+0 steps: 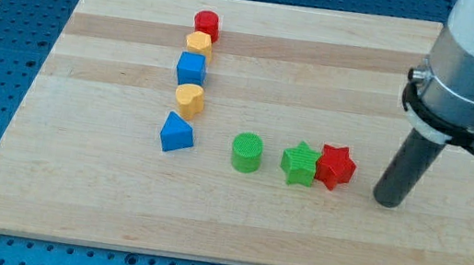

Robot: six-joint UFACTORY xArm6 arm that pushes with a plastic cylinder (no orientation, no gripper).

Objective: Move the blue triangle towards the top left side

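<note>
The blue triangle (176, 132) lies left of the board's middle, at the bottom end of a column of blocks. Above it in that column are a yellow heart (189, 100), a blue cube (191, 69), a yellow block (198, 44) and a red cylinder (207, 24). My tip (386, 199) rests on the board at the view's right, far to the right of the blue triangle and just right of the red star (335, 167).
A green cylinder (247, 152) and a green star (299, 165) sit in a row between the blue triangle and the red star. The wooden board (72, 184) lies on a blue perforated table.
</note>
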